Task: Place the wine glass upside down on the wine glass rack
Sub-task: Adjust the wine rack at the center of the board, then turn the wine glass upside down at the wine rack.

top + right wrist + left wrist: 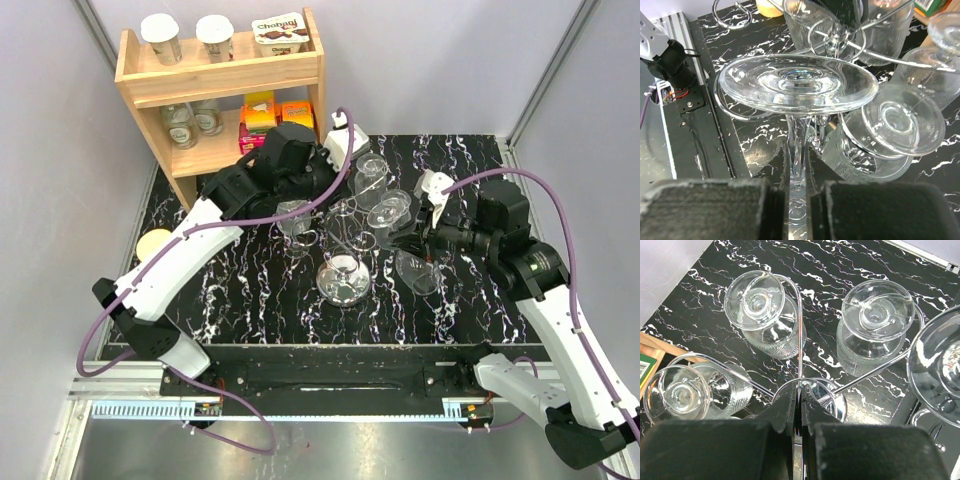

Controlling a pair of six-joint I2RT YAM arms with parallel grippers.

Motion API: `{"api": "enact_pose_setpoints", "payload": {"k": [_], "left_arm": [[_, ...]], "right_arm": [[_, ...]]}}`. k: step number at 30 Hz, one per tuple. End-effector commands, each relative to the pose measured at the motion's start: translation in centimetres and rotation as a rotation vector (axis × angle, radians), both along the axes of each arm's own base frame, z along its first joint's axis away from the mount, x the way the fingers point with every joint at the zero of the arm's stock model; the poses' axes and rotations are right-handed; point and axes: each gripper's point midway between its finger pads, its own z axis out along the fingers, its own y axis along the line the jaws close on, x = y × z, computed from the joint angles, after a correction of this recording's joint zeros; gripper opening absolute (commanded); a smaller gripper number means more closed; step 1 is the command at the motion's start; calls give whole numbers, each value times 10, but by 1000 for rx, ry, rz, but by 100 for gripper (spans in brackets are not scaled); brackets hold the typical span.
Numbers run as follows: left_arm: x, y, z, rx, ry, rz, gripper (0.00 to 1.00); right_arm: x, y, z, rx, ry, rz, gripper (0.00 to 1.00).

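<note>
Wine glass (797, 87): inverted, foot up, its stem pinched between the pads of the right gripper (797, 202), on the near right side of the wine glass rack (800, 340). The foot hovers just over one of the rack's wire scrolls. The bowl is poorly seen, so I cannot tell whether the foot bears on the wire yet.

Judged: the hanging step is in hand but not finished. The glass needs seating in the scroll, then release.

Right arm reaches in low from the rack's right, wrist roughly level. At the rack's centre, the left gripper (799, 407) is pressed together on the thin post, seemingly steadying it. Left arm stretches over from the rack's left.

Around the post, hung glasses (762, 302) already dangle foot-up. Beyond the rack stands a wooden shelf (220, 88).
</note>
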Motion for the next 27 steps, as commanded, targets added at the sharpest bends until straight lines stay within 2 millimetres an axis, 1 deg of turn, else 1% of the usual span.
{"api": "enact_pose_setpoints", "payload": {"k": [1,8,9,13,15,19,23,25,27], "left_arm": [[20,13,55,-82,-226,63,0],[9,5,41,-66,-191,-19,0],[7,4,38,-61,-187,-31,0],[1,3,27,-37,-172,-76,0],[-2,3,24,-31,-171,-91,0],[-8,2,18,-21,-156,-128,0],[-11,-2,12,-13,-139,-162,0],[-13,-5,7,-12,-123,-175,0],[-14,-6,6,-14,-117,-188,0]], "right_arm": [[-5,5,21,74,-84,39,0],[-12,14,6,126,-33,96,0],[-11,16,7,142,-38,103,0],[-7,22,0,175,-31,126,0],[-4,25,-2,189,-29,136,0],[-8,33,-8,231,-12,193,0],[-7,38,-11,260,-7,225,0],[-5,40,-6,290,0,227,0],[-4,43,-6,313,9,238,0]]}}
